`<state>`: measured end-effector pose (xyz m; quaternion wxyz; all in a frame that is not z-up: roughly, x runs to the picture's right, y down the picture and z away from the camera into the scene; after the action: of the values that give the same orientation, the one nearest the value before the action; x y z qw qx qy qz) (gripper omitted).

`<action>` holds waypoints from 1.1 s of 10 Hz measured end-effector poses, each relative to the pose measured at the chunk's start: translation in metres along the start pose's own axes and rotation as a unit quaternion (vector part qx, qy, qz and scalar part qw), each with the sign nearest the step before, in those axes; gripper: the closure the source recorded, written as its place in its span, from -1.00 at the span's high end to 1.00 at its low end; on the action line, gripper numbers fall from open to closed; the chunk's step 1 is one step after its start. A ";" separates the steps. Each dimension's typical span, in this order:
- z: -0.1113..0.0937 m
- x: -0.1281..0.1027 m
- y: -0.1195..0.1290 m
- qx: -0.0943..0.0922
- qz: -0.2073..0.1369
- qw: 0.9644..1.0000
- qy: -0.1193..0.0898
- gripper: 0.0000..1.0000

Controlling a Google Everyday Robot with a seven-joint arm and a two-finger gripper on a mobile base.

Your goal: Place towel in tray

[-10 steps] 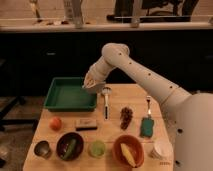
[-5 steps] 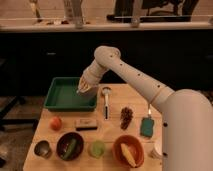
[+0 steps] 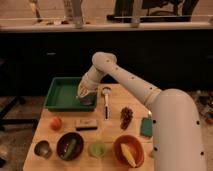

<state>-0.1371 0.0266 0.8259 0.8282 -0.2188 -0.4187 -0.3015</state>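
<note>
- Hovering over the right end of the green tray point(image 3: 59, 94): the gripper point(image 3: 85, 95), wrist angled down, low above the tray floor.
- Fingers pinched on the towel point(image 3: 82, 89), a pale bunch hanging at the tip, inside the tray's outline near its right wall.
- Judged step: release. Transport looks done; the towel isn't lying free yet.
- To do it well: go a bit lower so the cloth touches the floor, nudge left toward the tray's middle so nothing drapes over the right rim, then open fully.
- Lift straight up afterwards; cloth can snag on the pads and ride out with them.
- Keep clear of the ladle point(image 3: 106, 102) lying on the desk point(image 3: 107, 131) just beside the tray's right edge.
</note>
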 end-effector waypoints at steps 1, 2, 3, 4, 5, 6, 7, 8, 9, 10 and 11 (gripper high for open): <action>0.007 0.000 -0.003 -0.003 0.002 1.000 -0.005 -1.00; 0.014 -0.001 -0.006 -0.006 0.002 1.000 -0.010 -1.00; 0.020 -0.002 -0.009 -0.009 0.003 1.000 -0.014 -1.00; 0.023 -0.001 -0.009 -0.011 0.004 1.000 -0.016 -1.00; 0.024 -0.001 -0.009 -0.011 0.004 1.000 -0.016 -1.00; 0.024 -0.001 -0.009 -0.011 0.005 1.000 -0.016 -0.94; 0.023 0.000 -0.008 -0.011 0.005 1.000 -0.016 -0.76; 0.023 0.000 -0.008 -0.011 0.005 1.000 -0.016 -0.57; 0.023 0.000 -0.009 -0.011 0.005 1.000 -0.016 -0.36; 0.023 0.000 -0.009 -0.011 0.005 1.000 -0.016 -0.16; 0.024 0.000 -0.009 -0.011 0.005 1.000 -0.016 0.00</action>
<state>-0.1563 0.0350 0.8395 0.8203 -0.2349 -0.4274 -0.2989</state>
